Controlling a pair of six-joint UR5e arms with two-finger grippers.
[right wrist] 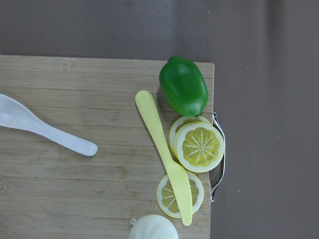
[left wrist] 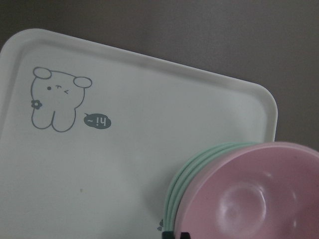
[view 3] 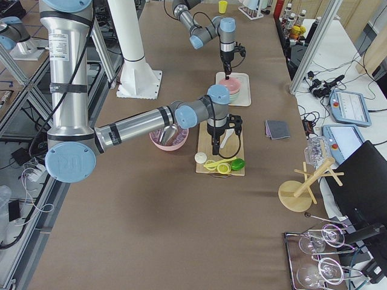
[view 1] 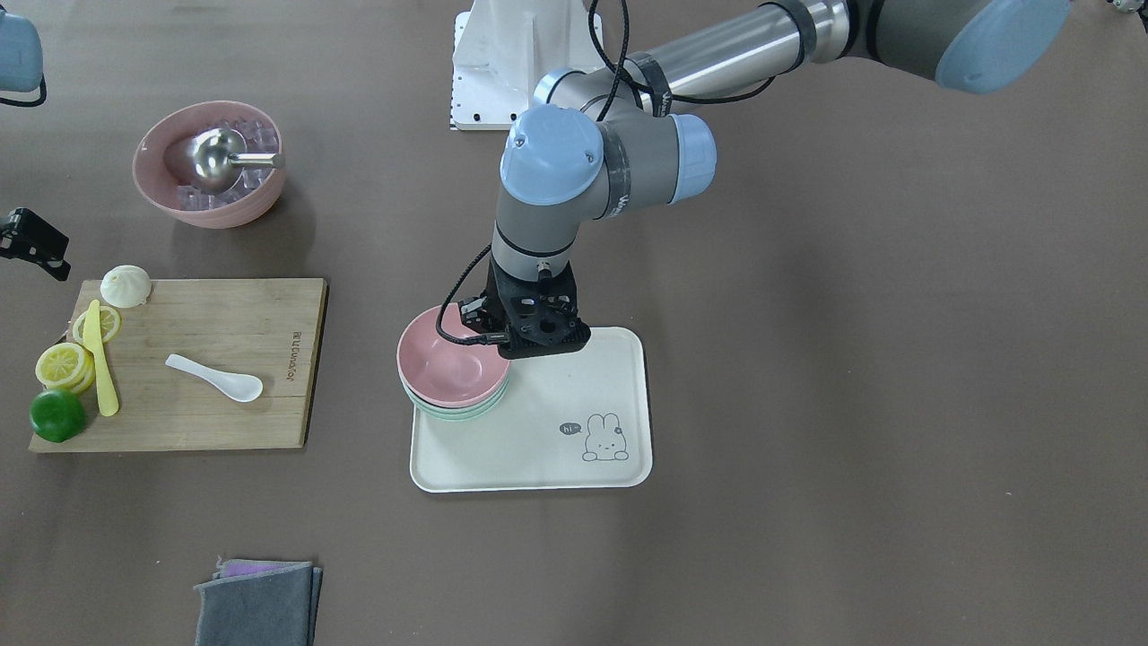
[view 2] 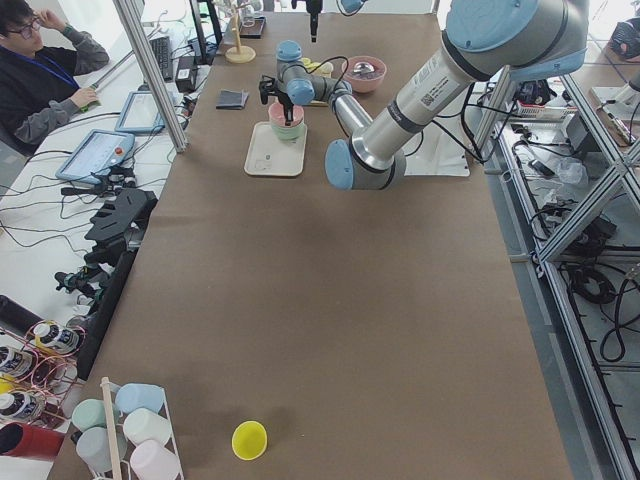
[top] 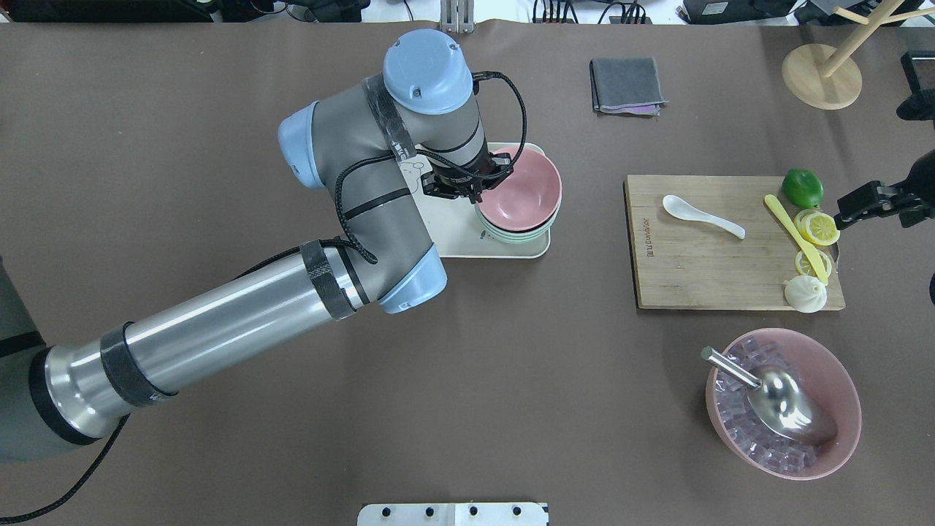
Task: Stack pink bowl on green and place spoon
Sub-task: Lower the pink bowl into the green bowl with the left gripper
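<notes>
A long brown table (view 2: 300, 330) fills the frame's middle, an aluminium post (view 2: 150, 75) rises at its upper left edge, and a cable-strewn white desk (view 2: 35, 260) runs down the left.

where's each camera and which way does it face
Front-facing: across the table, facing the robot; left arm at pink bowl.
Overhead: behind the robot, looking forward, down; left arm, right gripper.
Exterior left: table's left end; left arm nearest.
Exterior right: table's right end; right arm nearest.
Left wrist: down on tray, green bowls; no arm.
Right wrist: down on cutting board; no arm.
Shared: overhead and right wrist both show spoon.
</notes>
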